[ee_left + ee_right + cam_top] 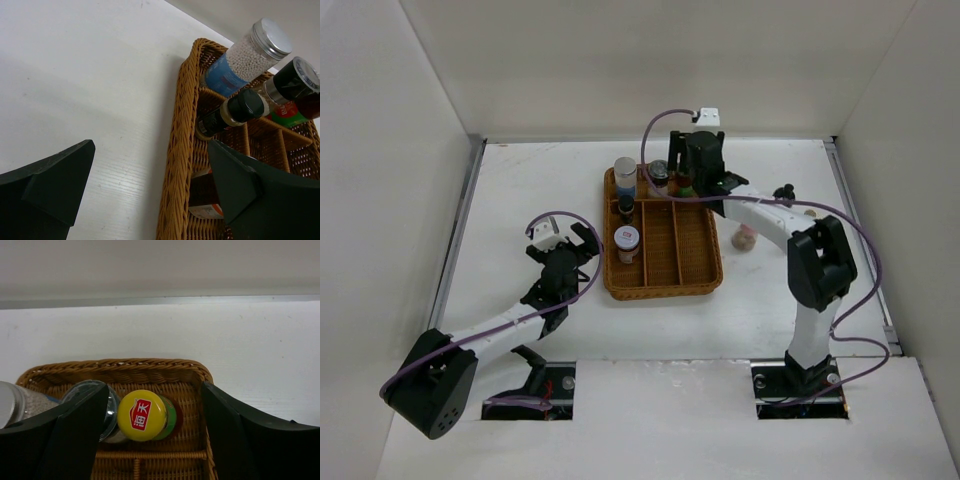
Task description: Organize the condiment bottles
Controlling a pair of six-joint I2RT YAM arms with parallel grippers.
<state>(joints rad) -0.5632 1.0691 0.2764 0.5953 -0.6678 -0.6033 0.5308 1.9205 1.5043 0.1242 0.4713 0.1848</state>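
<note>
A brown woven tray [695, 255] holds several bottles. My right gripper [152, 435] is open over its back right compartment, one finger on each side of the red-green bottle with the yellow cap [142, 415], without touching it. In the top view the right gripper [696, 172] hides that bottle. A dark-lidded jar [107, 410] stands beside it, then a silver-lidded blue-label bottle [625, 175]. A black-capped bottle [626, 207] and a dark jar [627, 240] stand in the left column. My left gripper [586, 243] is open and empty, just left of the tray.
A small pinkish bottle [745, 238] lies on the table to the right of the tray, near my right arm. In the left wrist view the tray's left rim [182, 150] runs between my fingers. White walls enclose the table on three sides.
</note>
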